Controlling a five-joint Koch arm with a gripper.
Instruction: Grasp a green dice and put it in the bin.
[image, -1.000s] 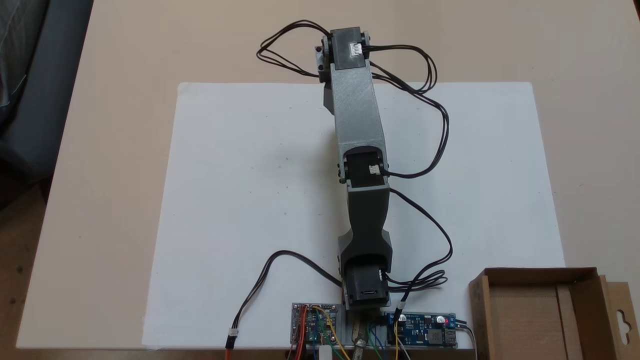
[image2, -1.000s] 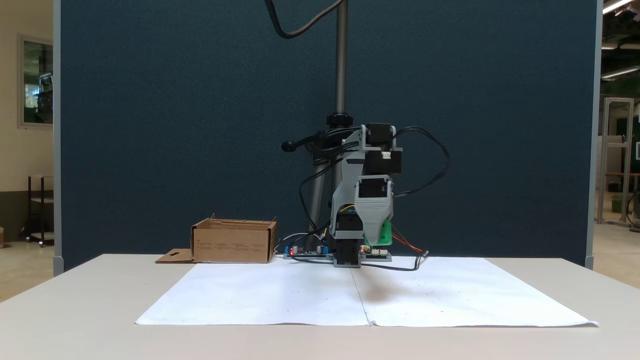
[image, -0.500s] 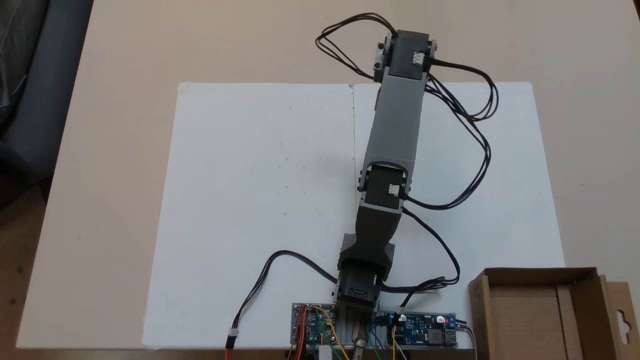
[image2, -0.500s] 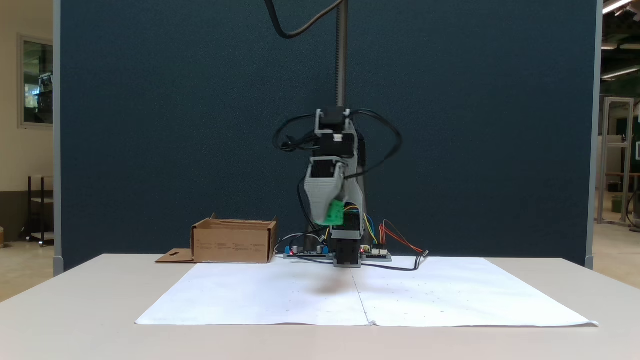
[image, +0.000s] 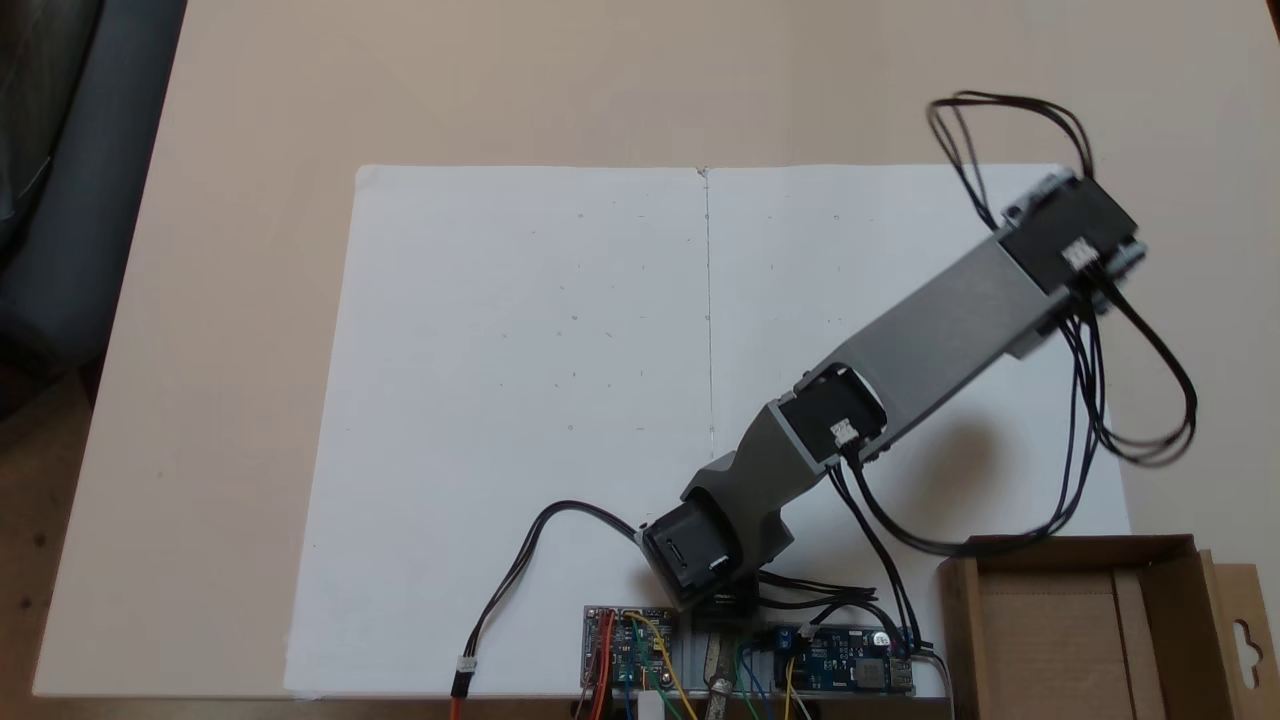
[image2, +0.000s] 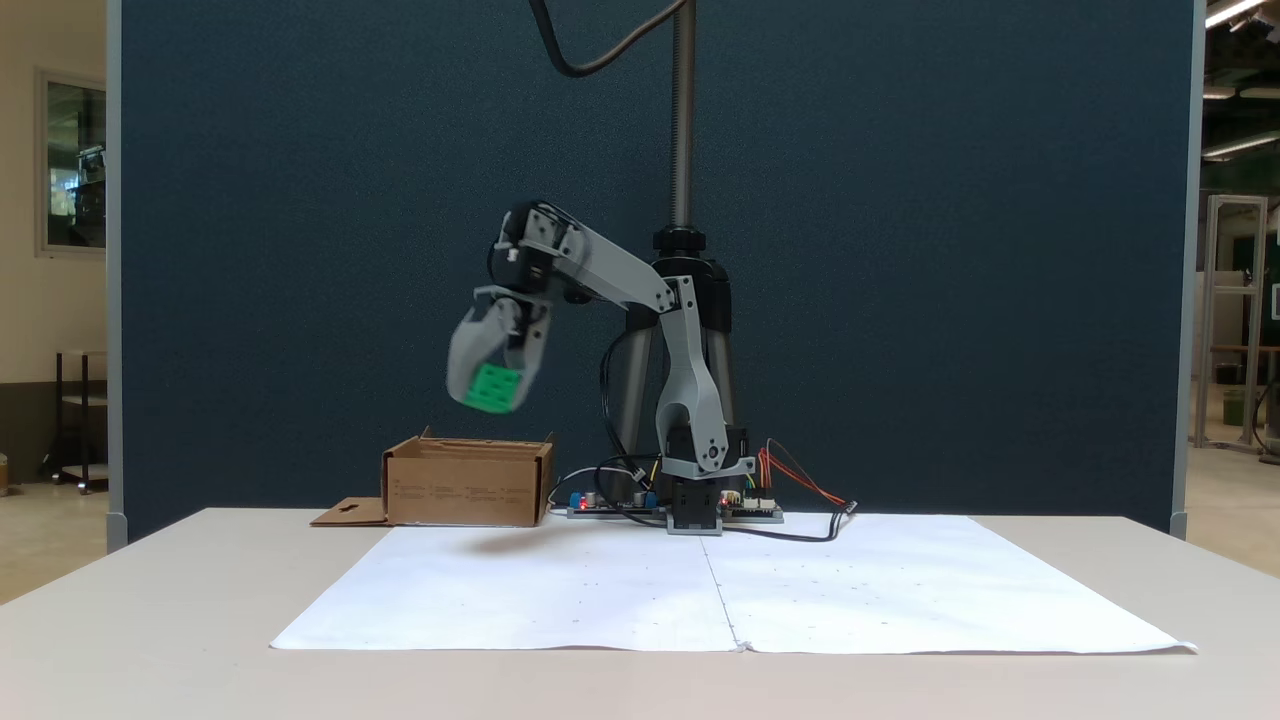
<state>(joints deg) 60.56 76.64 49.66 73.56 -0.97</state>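
White paper (image: 500, 400) covers the tan table; from above, the arm (image: 930, 330) reaches toward the bin (image: 1060, 640). From the front, before a dark blue screen (image2: 300, 250), the gripper (image2: 490, 388) hangs above the bin (image2: 465, 485), jaws clamped on the die (image2: 492, 388). Light, rigid and probably slick, it seems best pinched across opposite flat faces.

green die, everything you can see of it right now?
The small bright green plastic die shows in a fixed view as a blurred cube, tilted, one face and its rounded edges visible; pips are too smeared to read. It hangs in the air, clamped at the tip of the grey gripper, whose fingers close around it from above. It sits well above the table, a little higher than the rim of the brown cardboard box and roughly over it from this angle. Nothing but the gripper touches it.
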